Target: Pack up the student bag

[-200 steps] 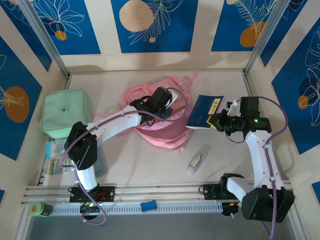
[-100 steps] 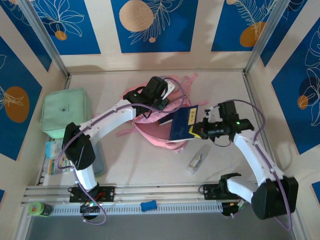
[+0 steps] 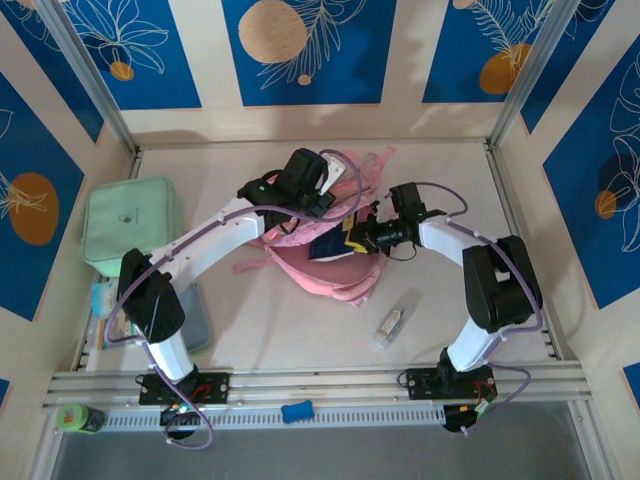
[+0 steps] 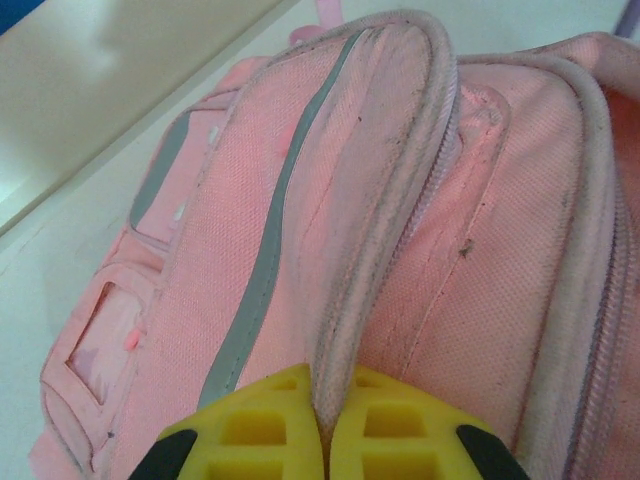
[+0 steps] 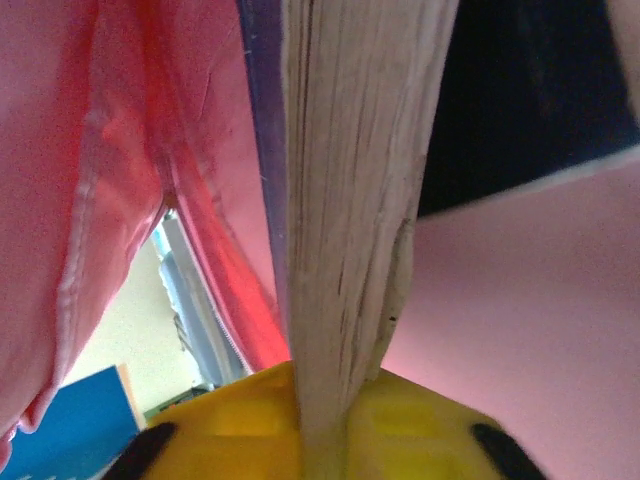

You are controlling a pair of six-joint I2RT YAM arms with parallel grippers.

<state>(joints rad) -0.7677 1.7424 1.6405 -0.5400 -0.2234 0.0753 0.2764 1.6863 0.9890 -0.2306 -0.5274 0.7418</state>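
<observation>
The student bag [image 3: 320, 275], a large pink fabric backpack with grey-white panels, lies near the middle of the pale bench [image 3: 300, 335], between the two arms. The left gripper [image 3: 320, 196] sits at the bag's far side, and the left wrist view shows its yellow jaws pinched tight on a piped pink edge of the fabric, lifting it into a ridge. The right gripper [image 3: 360, 238] comes in from the right side of the bag, its jaws clamped on a thick dark blue book [image 3: 328, 247] that stands partly inside the pink opening. The right wrist view shows the book's cream page block running straight down between the yellow pads [image 5: 420, 425]. A mint-green square soft case [image 3: 130, 225] lies well apart at the left. A small clear packet [image 3: 393, 322] lies on the bench near the bag's right corner.
</observation>
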